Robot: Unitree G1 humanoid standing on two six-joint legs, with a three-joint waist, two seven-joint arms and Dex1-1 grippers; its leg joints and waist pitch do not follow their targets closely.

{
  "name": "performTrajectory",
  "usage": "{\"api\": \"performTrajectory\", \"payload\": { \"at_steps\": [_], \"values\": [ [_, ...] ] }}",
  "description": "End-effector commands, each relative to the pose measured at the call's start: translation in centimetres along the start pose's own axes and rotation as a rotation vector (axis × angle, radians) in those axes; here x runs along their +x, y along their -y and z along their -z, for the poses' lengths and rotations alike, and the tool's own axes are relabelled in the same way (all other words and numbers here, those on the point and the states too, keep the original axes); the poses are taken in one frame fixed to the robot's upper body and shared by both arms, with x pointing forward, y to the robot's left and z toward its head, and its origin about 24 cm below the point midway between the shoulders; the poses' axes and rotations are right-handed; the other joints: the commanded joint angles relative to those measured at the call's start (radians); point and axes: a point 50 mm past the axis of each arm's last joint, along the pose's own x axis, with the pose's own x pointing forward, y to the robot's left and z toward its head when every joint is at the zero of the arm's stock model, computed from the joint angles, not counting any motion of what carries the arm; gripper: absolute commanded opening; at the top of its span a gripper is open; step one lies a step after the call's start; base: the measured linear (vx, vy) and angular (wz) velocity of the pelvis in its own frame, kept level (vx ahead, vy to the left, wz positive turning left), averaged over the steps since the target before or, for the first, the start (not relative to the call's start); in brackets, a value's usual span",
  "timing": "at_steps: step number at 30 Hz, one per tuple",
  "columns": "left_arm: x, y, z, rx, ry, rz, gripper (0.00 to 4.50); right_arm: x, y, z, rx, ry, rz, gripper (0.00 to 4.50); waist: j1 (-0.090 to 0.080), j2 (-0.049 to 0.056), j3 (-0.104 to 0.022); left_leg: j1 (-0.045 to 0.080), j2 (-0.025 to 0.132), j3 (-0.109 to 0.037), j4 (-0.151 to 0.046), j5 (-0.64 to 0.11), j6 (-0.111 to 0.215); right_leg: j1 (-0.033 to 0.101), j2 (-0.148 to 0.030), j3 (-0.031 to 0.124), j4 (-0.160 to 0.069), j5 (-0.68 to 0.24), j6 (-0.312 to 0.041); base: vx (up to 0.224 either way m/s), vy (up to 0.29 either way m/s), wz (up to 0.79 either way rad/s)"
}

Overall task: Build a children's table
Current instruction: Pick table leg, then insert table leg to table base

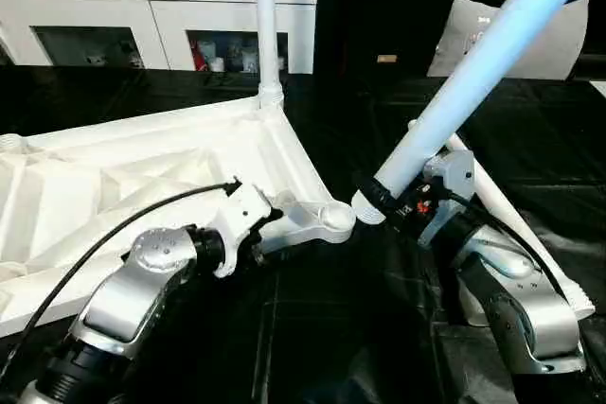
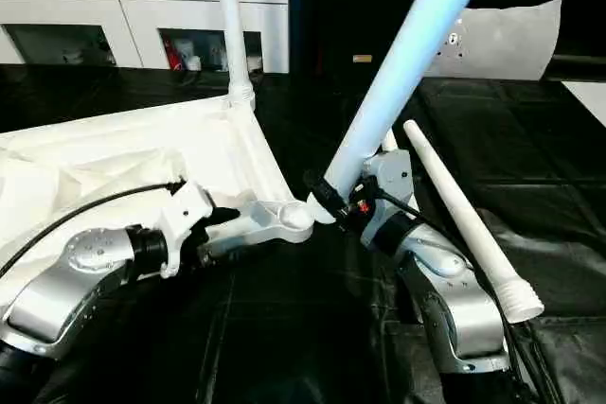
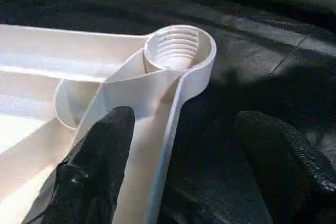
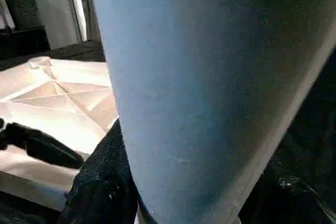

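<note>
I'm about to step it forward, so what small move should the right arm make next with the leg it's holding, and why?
Probably swing the held leg upright and shift its collar end over the open threaded corner socket. The right gripper holds the leg tilted, its lower end beside that socket rather than above it, while the left gripper straddles the table top's edge.

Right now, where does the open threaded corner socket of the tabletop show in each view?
Left eye view: the socket sits centre, beside the left pincer.
Right eye view: centre-left.
Left wrist view: upper middle, threads visible.
Right wrist view: I cannot make it out.
Shared landmark: the tilted leg held by the right pincer, its end close to the socket.
</note>
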Motion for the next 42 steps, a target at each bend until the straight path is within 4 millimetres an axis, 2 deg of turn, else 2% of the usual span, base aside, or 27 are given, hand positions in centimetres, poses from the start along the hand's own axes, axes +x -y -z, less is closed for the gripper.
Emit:
{"api": "performTrajectory", "payload": {
  "at_steps": [1,3,4,9,11,13,15,16,18,20,21,23,30,32,33,37,38,40,42],
  "values": [
    [0.1,-0.4,0.1,-0.018,-0.015,-0.014,3.22,-0.4,-0.4,0.0,0.035,-0.022,-0.014,1.92,0.001,0.006,-0.046,-0.01,0.057,-0.008,-0.088,-0.058,0.047,0.058,-0.071,0.052,-0.077,-0.055,-0.253,0.0,0.0,0.0],
    [0.1,-0.4,0.2,-0.027,-0.014,-0.019,3.21,-0.4,-0.5,0.0,0.039,-0.027,-0.016,1.92,0.002,0.006,-0.047,-0.011,0.057,-0.007,-0.087,-0.056,0.045,0.057,-0.073,0.052,-0.078,-0.057,-0.251,0.0,0.0,0.0],
    [0.2,-0.5,0.3,-0.037,-0.013,-0.017,2.87,-0.4,-0.6,0.1,0.034,-0.026,-0.017,1.92,0.002,0.006,-0.046,-0.011,0.058,-0.007,-0.089,-0.066,0.043,0.056,-0.073,0.051,-0.079,-0.071,-0.251,0.0,0.0,0.0],
    [0.4,-0.9,0.4,-0.037,-0.022,-0.026,2.57,-0.4,-0.7,0.1,0.015,-0.024,-0.019,1.92,0.0,0.009,-0.043,-0.011,0.057,-0.007,-0.091,-0.098,0.032,0.053,-0.073,0.053,-0.086,-0.123,-0.238,0.0,0.0,0.0],
    [0.6,-1.2,0.6,-0.018,-0.046,-0.02,2.47,-0.6,-0.8,0.6,0.008,-0.067,-0.008,1.92,0.0,0.014,-0.044,-0.011,0.058,-0.009,-0.091,-0.086,0.03,0.054,-0.074,0.053,-0.083,-0.096,-0.241,0.0,0.0,0.0],
    [0.7,-1.3,0.6,-0.01,-0.055,-0.02,2.33,-0.7,-0.8,0.7,0.001,-0.078,0.0,1.92,0.001,0.011,-0.044,-0.011,0.057,-0.008,-0.091,-0.072,0.033,0.055,-0.072,0.053,-0.084,-0.077,-0.239,0.0,0.0,0.0],
    [0.7,-1.3,0.7,-0.003,-0.06,-0.017,2.14,-0.8,-0.7,0.8,0.001,-0.08,0.006,1.92,0.001,0.013,-0.045,-0.011,0.057,-0.008,-0.09,-0.058,0.037,0.056,-0.073,0.053,-0.082,-0.056,-0.244,0.0,0.0,0.0],
    [0.9,-1.4,0.9,-0.002,-0.074,0.001,2.05,-1.0,-0.7,0.8,0.03,-0.068,0.025,1.92,0.002,0.018,-0.043,-0.012,0.057,-0.008,-0.09,-0.048,0.04,0.056,-0.074,0.053,-0.082,-0.041,-0.247,0.0,0.0,0.0],
    [0.9,-1.4,0.9,-0.003,-0.074,0.002,1.96,-1.0,-0.7,0.8,0.031,-0.068,0.026,1.92,0.002,0.015,-0.045,-0.012,0.058,-0.009,-0.091,-0.04,0.044,0.058,-0.075,0.052,-0.079,-0.017,-0.255,0.0,0.0,0.0],
    [1.1,-1.4,1.2,0.007,-0.094,0.018,1.8,-1.1,-0.6,0.8,0.042,-0.062,0.037,1.92,0.002,0.017,-0.042,-0.011,0.059,-0.008,-0.091,-0.039,0.05,0.057,-0.075,0.052,-0.08,-0.011,-0.259,0.0,0.0,0.0],
    [1.1,-1.6,1.4,0.022,-0.116,0.02,1.6,-1.2,-0.5,0.7,0.04,-0.055,0.039,1.92,0.002,0.019,-0.039,-0.012,0.059,-0.008,-0.093,-0.042,0.05,0.056,-0.076,0.052,-0.081,-0.013,-0.261,0.0,0.0,0.0],
    [1.2,-1.8,1.6,0.033,-0.131,0.018,1.54,-1.3,-0.5,0.6,0.038,-0.049,0.035,1.92,0.002,0.017,-0.036,-0.01,0.06,-0.007,-0.096,-0.065,0.05,0.056,-0.076,0.053,-0.086,-0.051,-0.254,0.0,0.0,0.0],
    [1.1,-2.1,1.8,0.057,-0.153,0.046,0.9,-1.2,-1.0,0.4,0.037,-0.053,0.002,1.92,-0.001,0.019,-0.034,-0.012,0.06,-0.007,-0.096,-0.072,0.049,0.055,-0.078,0.054,-0.09,-0.107,-0.247,0.0,0.0,0.0],
    [1.1,-2.2,1.8,0.058,-0.15,0.05,0.79,-1.1,-0.9,0.2,0.037,-0.053,0.0,1.92,-0.001,0.019,-0.034,-0.012,0.061,-0.006,-0.096,-0.061,0.051,0.054,-0.079,0.054,-0.09,-0.101,-0.247,0.0,0.0,0.0],
    [1.1,-2.2,1.8,0.056,-0.147,0.06,0.61,-1.0,-1.0,0.1,0.035,-0.052,-0.009,1.92,-0.001,0.015,-0.035,-0.012,0.061,-0.005,-0.096,-0.059,0.052,0.055,-0.078,0.055,-0.09,-0.099,-0.248,0.0,0.0,0.0],
    [0.9,-2.1,1.9,0.069,-0.164,0.085,0.36,-0.4,-1.3,-0.1,-0.001,-0.068,-0.059,1.92,-0.002,0.018,-0.034,-0.013,0.06,-0.006,-0.097,-0.057,0.053,0.054,-0.079,0.054,-0.089,-0.105,-0.246,0.0,0.0,0.0],
    [0.9,-2.1,2.0,0.07,-0.163,0.084,0.27,-0.1,-1.3,-0.1,-0.002,-0.073,-0.071,1.92,-0.002,0.012,-0.039,-0.013,0.06,-0.005,-0.094,-0.041,0.057,0.057,-0.08,0.054,-0.086,-0.093,-0.249,0.0,0.0,0.0],
    [0.7,-2.2,1.9,0.088,-0.16,0.095,0.15,1.1,-1.3,-0.1,-0.008,-0.087,-0.103,1.92,-0.001,0.015,-0.042,-0.013,0.06,-0.006,-0.093,-0.017,0.062,0.057,-0.08,0.053,-0.083,-0.064,-0.257,0.0,0.0,0.0],
    [0.7,-2.2,1.9,0.096,-0.155,0.099,0.07,1.4,-1.3,-0.1,-0.009,-0.091,-0.108,1.92,-0.002,0.018,-0.043,-0.012,0.061,-0.004,-0.091,-0.006,0.063,0.055,-0.08,0.052,-0.081,-0.037,-0.267,0.0,0.0,0.0]
  ]
}}
